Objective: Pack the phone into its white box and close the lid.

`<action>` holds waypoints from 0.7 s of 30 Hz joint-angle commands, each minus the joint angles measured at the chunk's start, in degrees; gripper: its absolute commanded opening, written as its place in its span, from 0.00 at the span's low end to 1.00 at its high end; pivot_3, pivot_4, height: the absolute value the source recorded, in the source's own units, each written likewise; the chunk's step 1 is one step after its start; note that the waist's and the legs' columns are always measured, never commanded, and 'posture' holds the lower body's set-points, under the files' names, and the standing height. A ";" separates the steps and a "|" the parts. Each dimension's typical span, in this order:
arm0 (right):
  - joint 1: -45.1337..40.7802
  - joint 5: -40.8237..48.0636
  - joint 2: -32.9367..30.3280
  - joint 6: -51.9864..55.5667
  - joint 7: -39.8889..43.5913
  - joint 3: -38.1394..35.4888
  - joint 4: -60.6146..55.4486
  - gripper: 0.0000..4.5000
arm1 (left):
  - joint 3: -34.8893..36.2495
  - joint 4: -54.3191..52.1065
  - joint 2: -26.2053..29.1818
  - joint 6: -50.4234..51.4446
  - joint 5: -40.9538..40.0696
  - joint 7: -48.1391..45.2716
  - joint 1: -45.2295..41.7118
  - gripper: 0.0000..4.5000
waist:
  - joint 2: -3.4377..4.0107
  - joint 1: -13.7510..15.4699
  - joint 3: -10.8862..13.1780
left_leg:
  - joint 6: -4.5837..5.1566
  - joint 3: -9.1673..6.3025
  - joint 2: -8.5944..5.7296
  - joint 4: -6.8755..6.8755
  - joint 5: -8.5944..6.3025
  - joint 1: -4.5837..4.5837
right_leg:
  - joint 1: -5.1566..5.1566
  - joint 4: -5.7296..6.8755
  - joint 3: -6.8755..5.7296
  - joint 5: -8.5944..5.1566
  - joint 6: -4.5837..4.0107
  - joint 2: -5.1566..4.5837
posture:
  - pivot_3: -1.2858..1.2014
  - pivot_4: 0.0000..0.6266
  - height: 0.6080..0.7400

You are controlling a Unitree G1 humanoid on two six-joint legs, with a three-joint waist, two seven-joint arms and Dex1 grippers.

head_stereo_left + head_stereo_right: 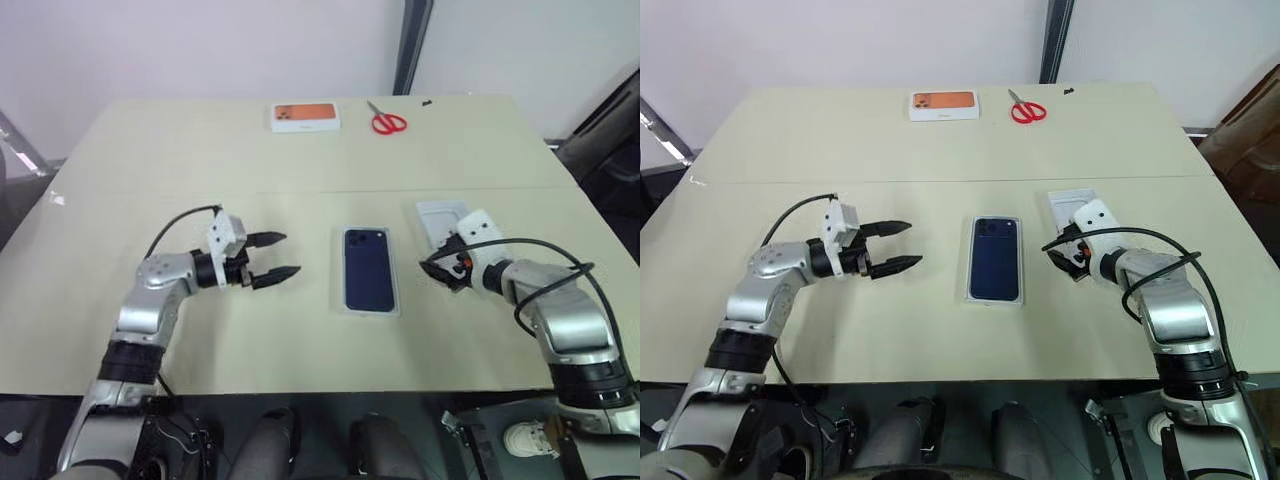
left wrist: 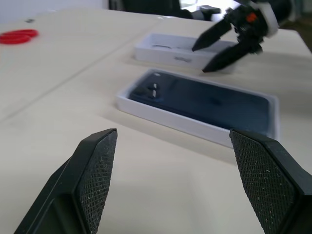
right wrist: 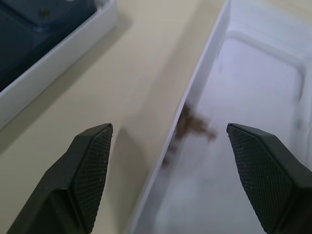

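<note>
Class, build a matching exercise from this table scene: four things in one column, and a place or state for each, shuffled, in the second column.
1 phone
2 scissors
3 lid
4 left pincer

A red, at the table's far edge
B open, empty
C lying in the white box
D inner face up, by the right pincer

Pairs: 1-C, 2-A, 3-D, 4-B

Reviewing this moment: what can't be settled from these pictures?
- The lid: its near end is hidden behind the right gripper in the eye views.
- The white box: its floor is covered by the phone.
- Orange-topped box, scissors: print and detail too small.
</note>
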 commanded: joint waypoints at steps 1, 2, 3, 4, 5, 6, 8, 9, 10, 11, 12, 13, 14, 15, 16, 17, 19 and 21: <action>-7.07 1.84 -2.60 9.08 0.34 0.48 -1.11 0.87 | 0.05 -2.32 -0.05 -2.03 -0.55 -0.34 -0.07 0.86 | 0.03 -0.12 0.01 | 0.01 0.00 0.00 0.00 -0.01 0.00 | -0.01 0.00 0.00 0.00 0.00 0.00 | 0.52 0.24 0.95; -9.53 2.15 -3.09 11.34 0.55 1.42 0.21 0.87 | -0.24 -2.39 -0.49 -2.04 -0.44 -0.03 -0.23 0.86 | 0.04 -0.19 0.02 | 0.02 0.00 -0.01 -0.01 -0.01 0.00 | -0.01 0.00 0.00 0.00 0.00 0.00 | 0.52 0.24 0.95; -11.60 2.47 -3.55 13.60 0.74 2.46 1.39 0.87 | -0.55 -2.48 -0.89 -1.98 -0.33 0.28 -0.34 0.86 | 0.04 -0.32 0.02 | 0.03 0.00 -0.01 -0.01 -0.02 0.00 | -0.02 0.00 0.00 0.00 -0.01 0.00 | 0.52 0.24 0.95; -13.50 2.99 -4.07 16.48 1.13 3.87 2.72 0.87 | -1.04 -2.78 -1.42 -1.73 -0.07 0.80 -0.49 0.86 | 0.04 -0.45 0.02 | 0.04 0.00 0.00 -0.03 -0.02 0.00 | -0.02 0.00 -0.01 0.00 0.00 0.00 | 0.52 0.24 0.95; -14.98 3.39 -4.39 18.69 1.31 5.12 3.79 0.87 | -1.48 -3.16 -1.93 -1.46 0.24 1.35 -0.65 0.86 | 0.04 -0.48 0.02 | 0.04 0.00 0.00 -0.04 -0.02 0.00 | -0.02 0.00 -0.02 0.00 -0.01 0.00 | 0.52 0.24 0.95; -16.36 4.05 -4.19 21.19 1.36 5.96 4.67 0.87 | -1.78 -3.73 -2.66 -0.99 0.37 2.32 -0.92 0.86 | 0.04 -0.48 0.01 | 0.04 -0.01 0.00 -0.03 -0.02 0.00 | -0.01 -0.01 -0.03 0.00 0.00 0.00 | 0.52 0.24 0.95; -18.58 5.06 -3.23 25.43 0.80 6.50 6.52 0.87 | -2.14 -5.17 -3.95 0.55 -0.10 4.06 -1.49 0.86 | 0.03 -0.55 0.02 | 0.05 -0.01 0.00 -0.02 -0.03 -0.02 | 0.00 -0.03 -0.03 0.00 0.00 -0.01 | 0.52 0.24 0.95; -19.62 5.43 -2.48 27.25 0.26 6.20 7.69 0.87 | -2.26 -5.87 -4.38 1.05 -0.27 4.73 -1.63 0.86 | 0.03 -0.59 0.02 | 0.06 0.00 -0.01 -0.02 -0.03 -0.03 | 0.00 -0.03 -0.03 0.00 0.00 -0.02 | 0.52 0.24 0.95; -20.65 5.32 -2.00 28.25 -0.46 6.42 9.21 0.87 | -2.44 -6.50 -4.59 1.20 -0.31 5.07 -1.60 0.86 | 0.03 -0.81 0.02 | 0.06 0.00 -0.01 -0.01 -0.03 -0.04 | 0.00 -0.03 -0.03 0.00 0.00 -0.02 | 0.52 0.24 0.95; -21.85 5.20 -1.36 29.44 -1.16 6.54 10.98 0.87 | -2.53 -7.13 -4.67 1.12 -0.24 5.34 -1.39 0.86 | 0.04 -0.89 0.02 | 0.07 0.01 -0.01 -0.01 -0.03 -0.03 | -0.02 -0.01 -0.01 0.00 0.00 -0.02 | 0.52 0.24 0.95; -23.09 5.08 -0.54 30.37 -2.00 6.17 12.80 0.87 | -2.42 -7.93 -4.53 0.87 -0.25 5.54 -0.81 0.86 | 0.04 -1.04 0.01 | 0.07 0.02 -0.01 -0.01 -0.03 -0.03 | -0.03 0.00 -0.01 0.00 0.00 -0.02 | 0.52 0.24 0.95; -24.16 5.06 0.23 31.35 -2.75 5.66 14.27 0.87 | -2.23 -8.65 -4.25 0.70 -0.36 5.57 -0.18 0.86 | 0.05 -1.19 0.01 | 0.07 0.02 -0.01 -0.03 -0.03 -0.03 | -0.06 0.01 -0.01 0.00 0.00 -0.01 | 0.52 0.24 0.95; -24.95 5.17 0.40 31.38 -3.00 6.00 15.09 0.87 | -1.85 -9.41 -3.78 0.44 -0.60 5.43 0.71 0.86 | 0.06 -1.31 0.00 | 0.07 0.03 0.00 -0.05 -0.03 -0.02 | -0.06 0.02 0.01 0.00 0.00 -0.01 | 0.52 0.24 0.95; -25.49 5.25 0.47 31.26 -3.30 6.31 15.59 0.87 | -1.51 -9.95 -3.27 0.34 -0.76 5.32 1.52 0.86 | 0.07 -1.27 0.00 | 0.06 0.03 0.01 -0.06 -0.03 -0.02 | -0.08 0.03 0.01 0.00 0.00 0.01 | 0.52 0.24 0.95; -25.98 5.37 0.71 31.62 -3.68 6.46 16.04 0.87 | -1.17 -10.30 -2.64 -0.50 -0.62 5.07 2.42 0.86 | 0.07 -1.30 0.00 | 0.06 0.03 0.01 -0.08 -0.02 -0.02 | -0.10 0.03 0.00 0.00 0.00 0.01 | 0.52 0.24 0.95; -26.24 5.49 0.75 31.60 -3.91 6.88 16.24 0.87 | -0.87 -10.55 -2.12 -1.15 -0.58 4.92 3.16 0.86 | 0.07 -1.26 0.00 | 0.04 0.03 0.02 -0.08 -0.01 -0.02 | -0.10 0.03 0.00 0.00 0.00 0.01 | 0.52 0.24 0.95; -26.50 5.71 1.21 31.84 -4.51 6.86 16.64 0.87 | -0.27 -10.84 -1.41 -1.48 -1.10 4.96 4.11 0.86 | 0.08 -1.16 0.00 | 0.05 0.04 0.02 -0.07 -0.02 -0.03 | -0.11 0.02 0.01 0.00 0.00 0.01 | 0.52 0.24 0.95; -26.55 5.52 1.47 31.15 -5.34 7.21 17.02 0.87 | 0.01 -11.02 -0.96 -1.61 -1.36 5.10 4.62 0.86 | 0.08 -0.94 0.00 | 0.06 0.05 0.01 -0.05 -0.03 -0.04 | -0.10 0.02 0.01 0.00 0.00 0.01 | 0.52 0.24 0.95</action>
